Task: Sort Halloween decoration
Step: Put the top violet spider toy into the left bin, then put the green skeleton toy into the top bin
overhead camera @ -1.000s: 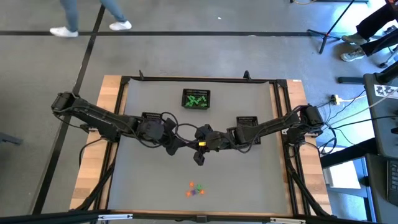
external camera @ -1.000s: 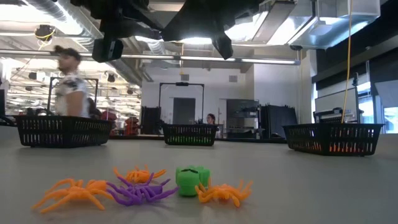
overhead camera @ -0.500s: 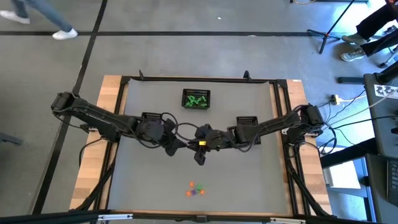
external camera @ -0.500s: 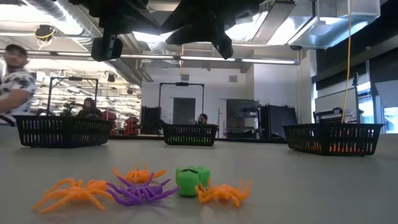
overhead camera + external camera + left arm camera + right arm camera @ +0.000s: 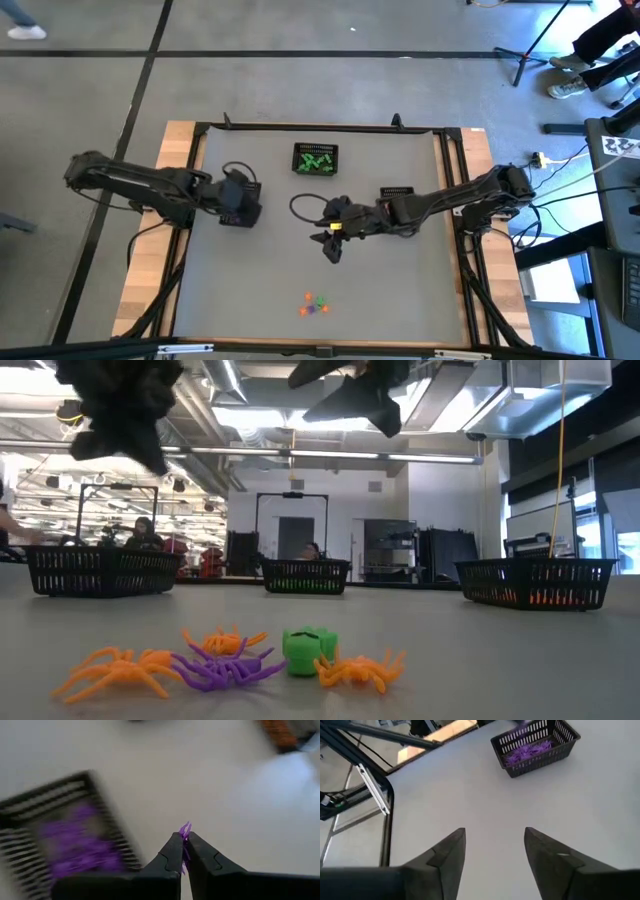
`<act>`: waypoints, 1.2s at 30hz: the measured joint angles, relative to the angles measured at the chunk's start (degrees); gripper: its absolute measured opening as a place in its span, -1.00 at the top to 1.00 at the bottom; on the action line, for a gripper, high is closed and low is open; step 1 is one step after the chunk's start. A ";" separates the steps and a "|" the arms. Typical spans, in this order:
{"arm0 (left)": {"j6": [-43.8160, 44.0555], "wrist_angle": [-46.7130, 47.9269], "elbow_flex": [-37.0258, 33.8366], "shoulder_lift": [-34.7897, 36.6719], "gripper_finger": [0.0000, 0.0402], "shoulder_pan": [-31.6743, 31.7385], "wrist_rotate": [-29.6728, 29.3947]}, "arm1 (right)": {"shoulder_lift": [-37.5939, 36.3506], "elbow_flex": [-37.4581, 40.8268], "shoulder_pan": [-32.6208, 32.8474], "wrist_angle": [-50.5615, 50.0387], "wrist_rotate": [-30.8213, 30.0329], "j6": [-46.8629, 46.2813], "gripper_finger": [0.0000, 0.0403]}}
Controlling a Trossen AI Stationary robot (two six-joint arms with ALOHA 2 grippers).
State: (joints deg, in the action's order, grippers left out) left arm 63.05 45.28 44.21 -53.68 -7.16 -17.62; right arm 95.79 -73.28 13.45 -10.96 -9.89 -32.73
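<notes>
- The left gripper (image 5: 183, 854) is pinching a purple trinket (image 5: 185, 831) between closed fingers; only a wisp of purple is showing past the tips, so its exact shape cannot be told.
- In the high view this gripper (image 5: 240, 205) is hanging at about 9 o'clock of the table (image 5: 240, 300), over the purple basket (image 5: 75, 835), which is already holding purple pieces. Judgement: the trinket is being carried there because the sorting appears to go by colour.
- The right gripper (image 5: 495, 851) is standing part open and holding nothing. In the high view it (image 5: 331, 241) is hovering near the table's centre. Judgement: it is free to fetch the next piece.
- The unsorted Halloween decoration (image 5: 235, 658) is lying in a tight cluster at about 6 o'clock of the table: orange spiders, one purple spider and a green piece, touching or just beside one another.
- The green basket (image 5: 315, 160) is sitting at 12 o'clock, holding green pieces.
- A third basket (image 5: 535, 582), at about 3 o'clock, is showing orange through its mesh.
- Judgement: the task is well advanced, with only the small cluster and the held trinket remaining.
</notes>
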 joint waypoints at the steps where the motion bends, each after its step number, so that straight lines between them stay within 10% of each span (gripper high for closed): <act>1: 0.48 2.88 0.00 0.98 1.00 0.72 -0.73 | 0.07 0.06 0.00 0.11 0.34 -0.09 0.02; 18: -3.63 13.20 0.00 5.08 0.46 5.18 3.27 | 0.05 0.02 0.08 0.43 3.13 -1.70 0.08; 36: -20.12 -23.41 0.02 11.58 0.54 -9.61 -5.77 | 2.59 0.07 11.28 1.55 0.44 3.32 0.08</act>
State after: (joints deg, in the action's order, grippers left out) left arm 42.93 21.87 44.23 -42.10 -16.76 -23.38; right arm 98.38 -73.21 24.73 -9.41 -9.45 -29.41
